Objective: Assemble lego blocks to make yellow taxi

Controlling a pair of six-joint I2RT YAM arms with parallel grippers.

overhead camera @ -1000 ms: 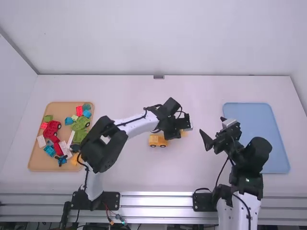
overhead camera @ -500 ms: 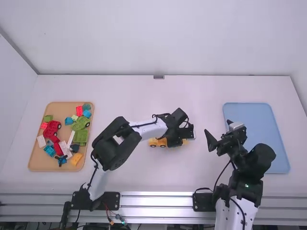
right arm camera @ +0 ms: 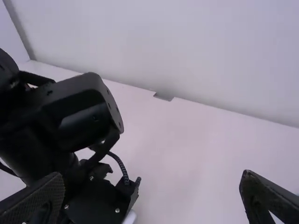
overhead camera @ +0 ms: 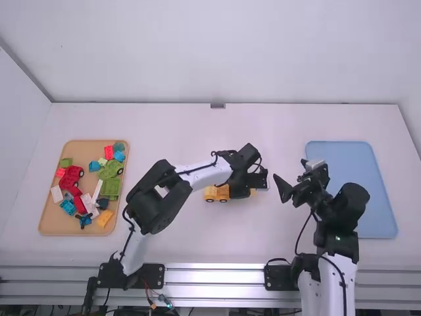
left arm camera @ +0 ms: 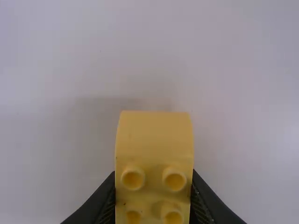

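Note:
In the high view my left gripper is low over the middle of the table, just right of a yellow wheeled base. A sliver of yellow block shows beside it. The left wrist view has my left gripper shut on the sides of a yellow block with a curved top and several studs. My right gripper hangs open and unloaded left of the blue tray; in the right wrist view, wide space separates the fingers of my right gripper.
A tan tray at the left holds red, green, blue, white and yellow pieces. At the right lies a blue tray. The left arm stands close by in the right wrist view.
My left gripper moved slightly right and nearer the table's front, its arm uncovering a yellow piece in the tan tray. The right gripper barely moved.

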